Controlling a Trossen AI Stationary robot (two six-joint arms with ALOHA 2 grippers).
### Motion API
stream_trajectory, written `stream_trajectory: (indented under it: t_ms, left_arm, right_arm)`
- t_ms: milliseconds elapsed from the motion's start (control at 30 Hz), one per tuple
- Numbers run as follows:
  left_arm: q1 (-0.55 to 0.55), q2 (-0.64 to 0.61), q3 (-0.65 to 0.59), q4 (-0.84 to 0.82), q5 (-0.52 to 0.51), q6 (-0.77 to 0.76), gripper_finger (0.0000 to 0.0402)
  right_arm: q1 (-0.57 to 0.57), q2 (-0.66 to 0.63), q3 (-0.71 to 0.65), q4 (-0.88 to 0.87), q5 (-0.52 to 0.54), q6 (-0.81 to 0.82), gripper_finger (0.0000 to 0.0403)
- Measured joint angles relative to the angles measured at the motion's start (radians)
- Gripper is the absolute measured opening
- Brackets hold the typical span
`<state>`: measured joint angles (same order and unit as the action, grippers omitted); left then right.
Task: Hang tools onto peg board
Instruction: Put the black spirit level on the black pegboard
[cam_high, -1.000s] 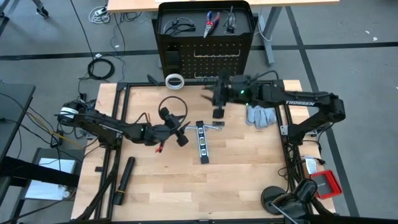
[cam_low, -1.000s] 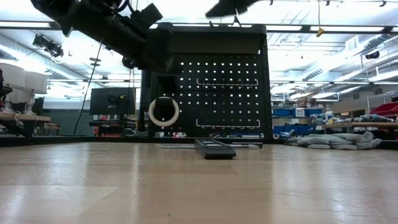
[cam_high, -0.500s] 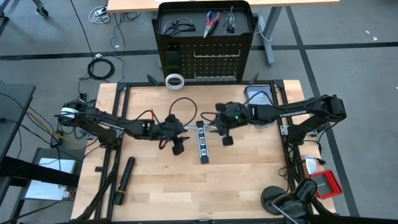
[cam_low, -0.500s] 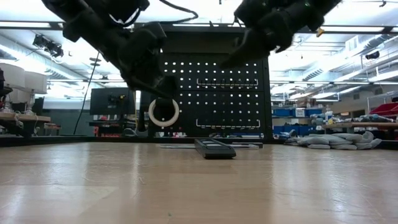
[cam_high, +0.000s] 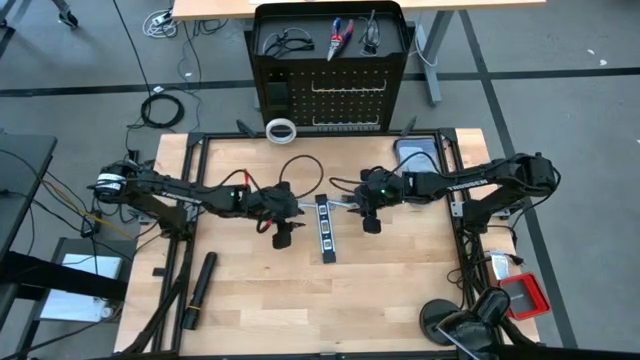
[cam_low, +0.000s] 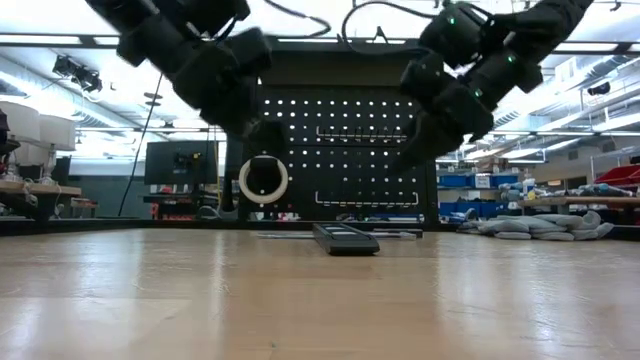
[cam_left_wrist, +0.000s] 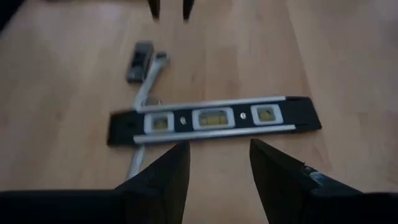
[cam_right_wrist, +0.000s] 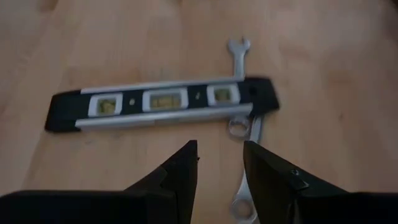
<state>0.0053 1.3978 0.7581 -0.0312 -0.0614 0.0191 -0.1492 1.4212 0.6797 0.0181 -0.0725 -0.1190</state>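
Note:
The peg board (cam_high: 330, 95) stands upright beyond the table's far edge. Red-and-blue pliers (cam_high: 340, 38) and two black-framed glasses (cam_high: 283, 42) lie on its top shelf. A white tape ring (cam_high: 282, 130) sits at its foot. The black strip with white squares (cam_high: 325, 228) lies flat mid-table. A silver wrench (cam_right_wrist: 242, 124) crosses under its far end. My left gripper (cam_left_wrist: 219, 146) hovers open just left of the strip, slanting down at it. My right gripper (cam_right_wrist: 220, 146) hovers open just right of it, also slanting down. Neither touches anything.
A long black cylinder (cam_high: 198, 290) lies near the table's left front. Grey gloves (cam_low: 545, 225) rest at the far right of the table. Bare wood stretches along the near half of the table (cam_high: 330, 310).
My right gripper has come down from high up by the peg board toward the table's near edge and now hangs low beside the strip's right side. My left gripper has turned and tipped to point down at the strip, staying about where it was.

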Motion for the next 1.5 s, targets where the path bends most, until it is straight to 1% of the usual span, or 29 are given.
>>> stream_trajectory:
  t_ms: [100, 167, 233, 267, 367, 467, 600, 667, 767, 833, 900, 1000, 1100, 1200, 1267, 1333, 1400, 1500]
  left_arm:
    - [0.010, 0.032, 0.079, -0.076, 0.000, 0.092, 0.0172]
    - [0.017, 0.078, 0.135, -0.132, 0.004, 0.139, 0.0172]
    - [0.024, 0.137, 0.191, -0.160, 0.004, 0.141, 0.0172]
    - [0.028, 0.165, 0.217, -0.171, 0.004, 0.118, 0.0172]
    - [0.035, 0.254, 0.282, -0.175, 0.003, 0.007, 0.0172]
    - [0.035, 0.322, 0.322, -0.185, 0.003, -0.119, 0.0172]
    - [0.034, 0.378, 0.348, -0.188, 0.003, -0.377, 0.0173]
    - [0.034, 0.387, 0.351, -0.195, 0.003, -0.508, 0.0175]
    - [0.034, 0.400, 0.350, -0.185, -0.016, -0.685, 0.0185]
    - [0.026, 0.409, 0.350, -0.177, -0.038, -0.753, 0.0196]
    - [0.024, 0.413, 0.350, -0.173, -0.050, -0.813, 0.0212]
    - [0.023, 0.425, 0.350, -0.157, -0.061, -0.880, 0.0243]
    - [0.027, 0.448, 0.350, -0.155, -0.065, -0.913, 0.0277]
    - [0.031, 0.477, 0.350, -0.154, -0.064, -0.914, 0.0296]
    - [0.033, 0.481, 0.355, -0.167, -0.056, -0.913, 0.0299]
    - [0.033, 0.483, 0.381, -0.176, -0.085, -0.892, 0.0296]
    - [0.033, 0.484, 0.407, -0.262, -0.117, -0.875, 0.0290]
    - [0.037, 0.504, 0.426, -0.314, -0.136, -0.848, 0.0280]
  right_arm:
    - [-0.014, 0.000, -0.019, -0.010, -0.029, 0.046, 0.0140]
    - [-0.020, 0.000, -0.024, -0.031, -0.034, 0.068, 0.0141]
    - [-0.025, 0.000, -0.028, -0.058, -0.022, 0.096, 0.0141]
    - [-0.027, 0.000, -0.028, -0.067, 0.002, 0.115, 0.0141]
    - [-0.030, -0.004, -0.028, -0.130, 0.109, 0.167, 0.0139]
    - [-0.030, -0.017, -0.029, -0.173, 0.209, 0.158, 0.0139]
    - [-0.046, -0.065, -0.028, -0.181, 0.307, 0.052, 0.0139]
    - [-0.069, -0.105, -0.028, -0.163, 0.362, -0.015, 0.0139]
    - [-0.115, -0.170, -0.028, -0.141, 0.439, -0.043, 0.0139]
    - [-0.141, -0.199, -0.030, -0.102, 0.435, -0.025, 0.0138]
    - [-0.154, -0.225, -0.052, -0.047, 0.376, -0.034, 0.0138]
    - [-0.153, -0.237, -0.113, 0.081, 0.298, -0.102, 0.0138]
    - [-0.155, -0.238, -0.173, 0.209, 0.286, -0.145, 0.0138]
    - [-0.162, -0.237, -0.217, 0.283, 0.281, -0.180, 0.0138]
    - [-0.164, -0.238, -0.232, 0.322, 0.280, -0.191, 0.0138]
    - [-0.170, -0.240, -0.235, 0.332, 0.276, -0.194, 0.0138]
    - [-0.173, -0.240, -0.235, 0.349, 0.255, -0.192, 0.0138]
    - [-0.174, -0.240, -0.235, 0.375, 0.203, -0.189, 0.0138]
